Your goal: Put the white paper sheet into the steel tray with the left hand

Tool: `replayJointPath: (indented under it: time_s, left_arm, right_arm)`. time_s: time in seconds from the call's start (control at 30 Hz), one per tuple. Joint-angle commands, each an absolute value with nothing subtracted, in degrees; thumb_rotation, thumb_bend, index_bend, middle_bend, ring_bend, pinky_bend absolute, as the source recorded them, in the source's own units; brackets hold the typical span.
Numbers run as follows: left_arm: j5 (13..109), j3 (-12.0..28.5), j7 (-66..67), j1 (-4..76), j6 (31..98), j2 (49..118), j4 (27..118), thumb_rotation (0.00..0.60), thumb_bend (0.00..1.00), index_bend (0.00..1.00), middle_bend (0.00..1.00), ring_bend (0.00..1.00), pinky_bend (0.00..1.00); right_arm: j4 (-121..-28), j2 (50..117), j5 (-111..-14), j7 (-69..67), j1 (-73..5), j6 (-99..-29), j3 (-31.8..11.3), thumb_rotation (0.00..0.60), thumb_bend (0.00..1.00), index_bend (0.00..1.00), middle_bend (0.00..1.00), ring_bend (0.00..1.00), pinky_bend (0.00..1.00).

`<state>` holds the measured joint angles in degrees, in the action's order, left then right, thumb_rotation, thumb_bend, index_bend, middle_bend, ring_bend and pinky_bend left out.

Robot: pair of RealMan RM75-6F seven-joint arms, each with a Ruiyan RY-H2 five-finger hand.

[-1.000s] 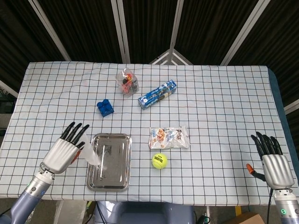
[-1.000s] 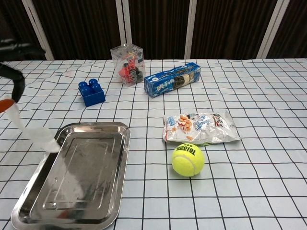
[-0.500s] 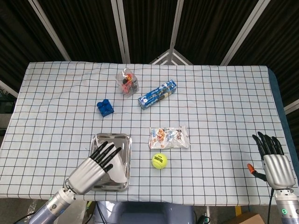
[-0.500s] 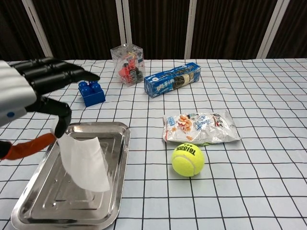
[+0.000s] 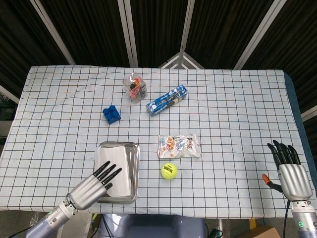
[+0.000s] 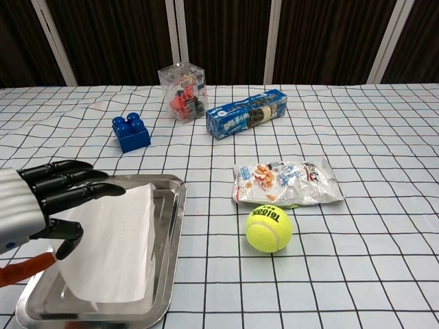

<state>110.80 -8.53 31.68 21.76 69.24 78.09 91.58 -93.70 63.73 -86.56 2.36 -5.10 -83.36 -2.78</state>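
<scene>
White and flat, the paper sheet (image 6: pixel 113 245) lies inside the steel tray (image 6: pixel 168 240), covering most of its floor, and we see bare steel only along the rim and the side toward the ball. Our left hand (image 6: pixel 38 205) hovers over the tray's near left corner with its dark fingers (image 6: pixel 75 185) spread and reaching out over the sheet's edge; we cannot tell whether the thumb touches the paper, or whether the hand grips it. In the head view that hand (image 5: pixel 91 184) sits at the tray's front edge. To the right of the tray, apart from it, rests a yellow tennis ball (image 6: pixel 269 228), and just behind the ball lies a crinkled snack bag (image 6: pixel 287 182). Further back we see a blue toy brick (image 6: pixel 131 131), a clear plastic box (image 6: pixel 182 91) with small red and dark items inside, and a blue biscuit packet (image 6: pixel 246 113) lying at a slant. Everything stands on the checked tablecloth (image 6: pixel 370 157). Our right hand (image 5: pixel 290 171) hangs at the table's near right corner, fingers straight and apart, holding nothing.
</scene>
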Motion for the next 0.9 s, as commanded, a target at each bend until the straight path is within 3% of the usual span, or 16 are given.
replayJointPath:
  time_s: [0.03, 0.9]
  left_arm:
    - [111.5, -8.5, 30.7, 23.1, 68.3, 77.5, 89.7, 0.600, 0.52, 0.57, 0.04, 0.00, 0.00]
    - [113.2, -7.3, 29.5, 26.0, 68.0, 79.9, 85.9, 0.600, 0.51, 0.55, 0.03, 0.00, 0.00]
  right_arm:
    - [-93.7, 63.7, -86.6, 2.3, -5.1, -83.4, -2.8, 0.600, 0.31, 0.00, 0.00, 0.00, 0.00]
    - [-93.7, 63.8, -86.6, 2.2, -5.1, -83.3, -2.8, 0.600, 0.31, 0.00, 0.00, 0.00, 0.00]
